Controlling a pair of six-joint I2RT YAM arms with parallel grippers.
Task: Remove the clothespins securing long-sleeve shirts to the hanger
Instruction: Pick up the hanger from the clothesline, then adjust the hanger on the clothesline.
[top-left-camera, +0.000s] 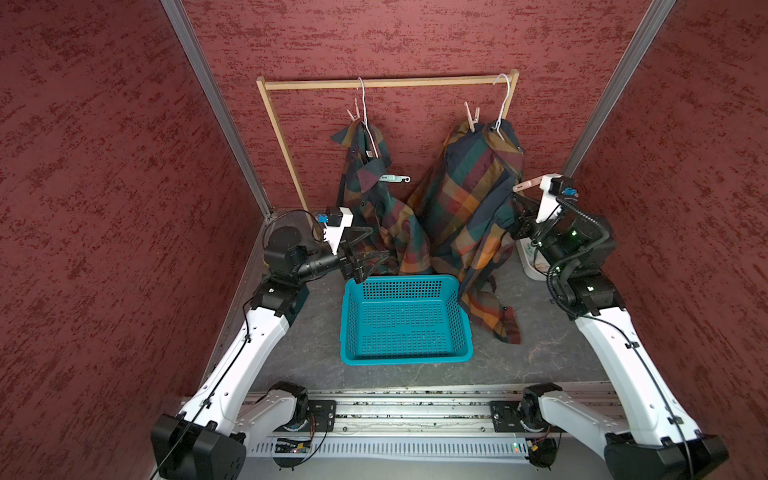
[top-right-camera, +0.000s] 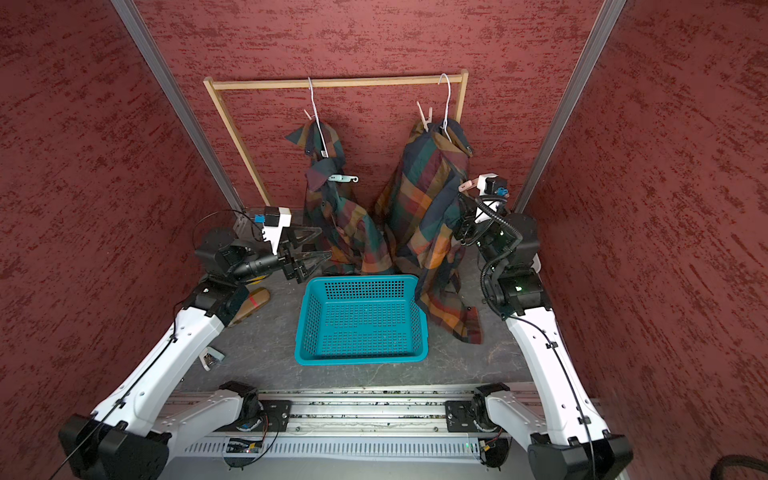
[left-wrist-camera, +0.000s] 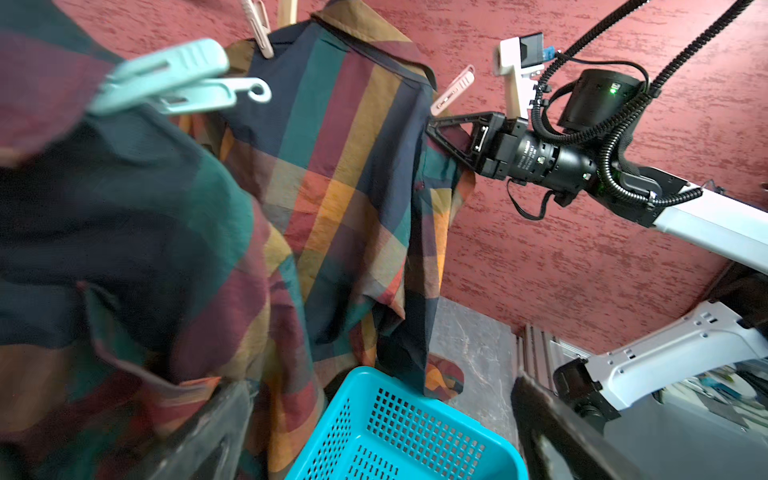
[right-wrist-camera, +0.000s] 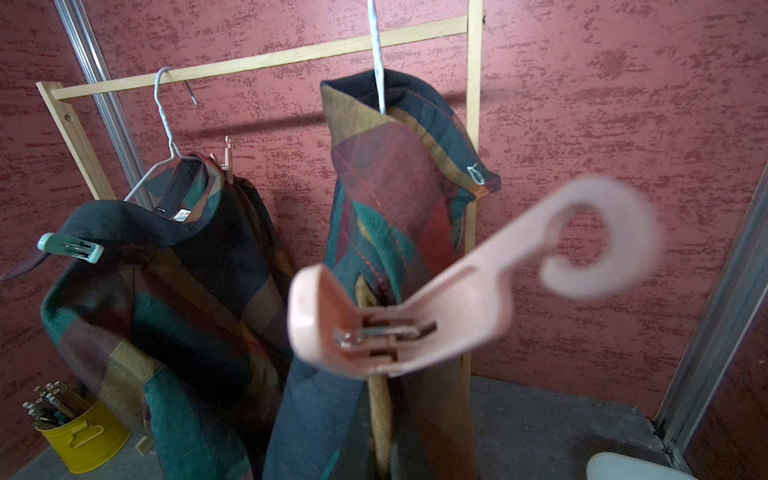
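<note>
The pink clothespin (right-wrist-camera: 415, 320) sits at the shoulder edge of the shirt (top-left-camera: 469, 195) on the right arm's side, just above the closed right fingers (left-wrist-camera: 484, 120). Whether it is free of the cloth I cannot tell. This looks like the pull-off step. Next it probably needs drawing clear and dropping in the basket (top-left-camera: 405, 361). The left fingers (top-left-camera: 370, 259) gape wide and empty beside the other shirt (top-left-camera: 374, 199), where a mint clothespin (top-left-camera: 392, 178) waits.

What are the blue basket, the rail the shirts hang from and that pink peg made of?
Basket: looks like moulded plastic, glossy teal, pierced with regular holes. Rail: pale bare wood, matte. Pink peg: smooth plastic, seemingly, with a metal spring at its middle.
</note>
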